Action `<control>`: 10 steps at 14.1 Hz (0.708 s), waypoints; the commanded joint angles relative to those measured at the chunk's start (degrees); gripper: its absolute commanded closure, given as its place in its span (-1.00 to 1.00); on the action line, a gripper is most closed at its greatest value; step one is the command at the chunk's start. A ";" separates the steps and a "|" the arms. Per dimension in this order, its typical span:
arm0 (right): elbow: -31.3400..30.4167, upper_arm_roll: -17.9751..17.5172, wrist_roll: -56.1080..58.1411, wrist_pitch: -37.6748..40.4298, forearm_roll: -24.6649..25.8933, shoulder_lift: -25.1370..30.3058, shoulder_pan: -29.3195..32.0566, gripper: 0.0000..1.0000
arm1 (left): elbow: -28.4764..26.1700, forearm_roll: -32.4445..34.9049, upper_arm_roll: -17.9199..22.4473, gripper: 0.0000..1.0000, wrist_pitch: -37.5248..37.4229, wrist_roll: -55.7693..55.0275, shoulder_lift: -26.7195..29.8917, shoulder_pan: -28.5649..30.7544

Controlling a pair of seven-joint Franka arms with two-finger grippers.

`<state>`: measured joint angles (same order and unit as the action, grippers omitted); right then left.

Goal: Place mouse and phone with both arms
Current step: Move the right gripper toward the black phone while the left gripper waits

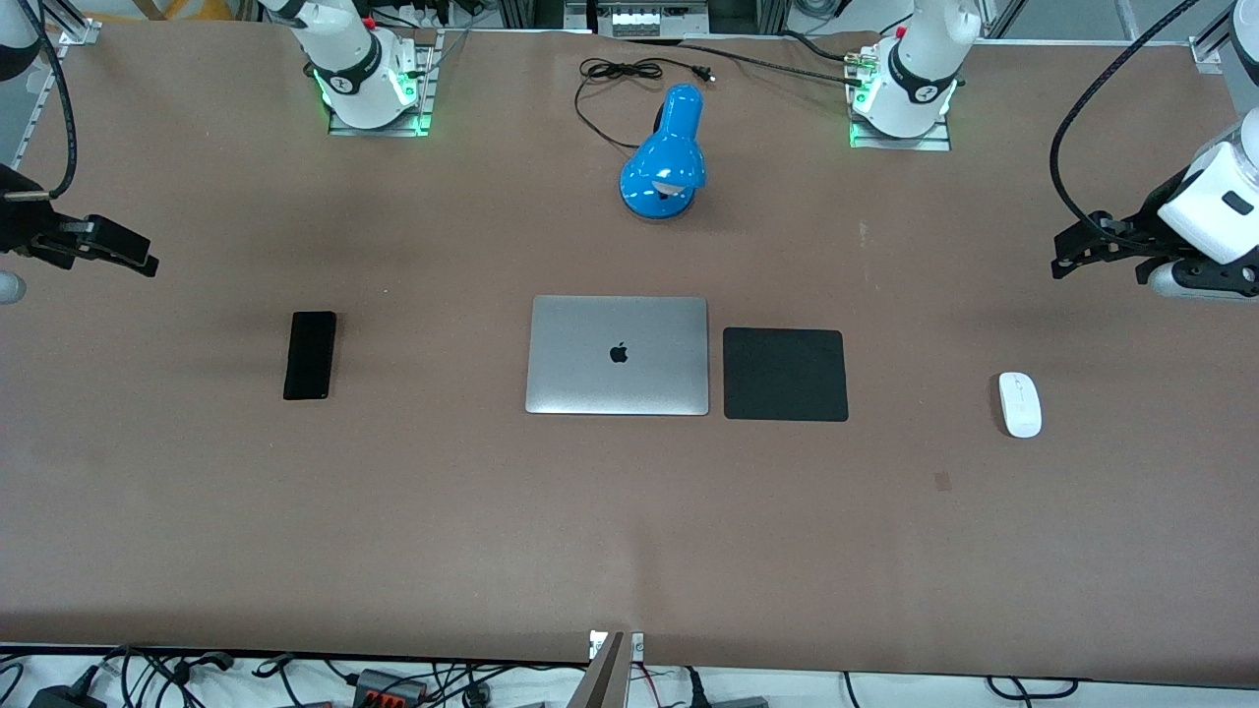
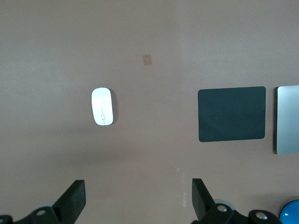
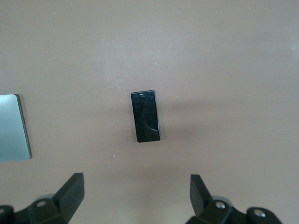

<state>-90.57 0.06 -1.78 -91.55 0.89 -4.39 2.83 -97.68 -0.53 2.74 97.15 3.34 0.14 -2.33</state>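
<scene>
The brown counter point(image 1: 393, 511) carries five things. A closed silver laptop point(image 1: 617, 355) lies flat near the middle, and a black square pad point(image 1: 785, 375) sits just beside it toward the left arm's end, with a thin strip of counter between them. A blue desk lamp point(image 1: 665, 157) stands farther from the front camera than the laptop, its black cord point(image 1: 615, 84) looping toward the robots' bases. The phone point(image 1: 310, 355) lies flat and face up toward the right arm's end, well apart from the laptop, with its long side running toward the front camera. The mouse point(image 1: 1020, 403) rests on the bare counter toward the left arm's end, well apart from the pad and a little nearer to the front camera than it. The left pincer point(image 1: 1077, 246) hangs in the air over the counter at the left arm's end, clear of the mouse, with its two fingers point(image 2: 72, 199) spread wide and nothing between them; its wrist view looks down on the mouse point(image 2: 103, 106), the pad point(image 2: 231, 114) and the laptop's edge point(image 2: 287, 119). The right pincer point(image 1: 123, 251) hangs over the counter at the right arm's end, also spread wide and empty, fingers point(image 3: 71, 190) apart, with the phone point(image 3: 145, 116) lying below on the counter, not touched.
</scene>
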 commanded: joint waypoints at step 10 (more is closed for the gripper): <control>-35.61 -0.24 2.13 -40.94 -0.81 -3.16 -0.54 -1.00 | 1.09 -0.70 0.69 -1.00 -2.40 -0.26 -5.13 0.05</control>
<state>-119.40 -0.21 -0.98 -124.48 0.80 -8.49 2.44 -97.76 -0.53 2.90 95.45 3.29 -1.25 -2.25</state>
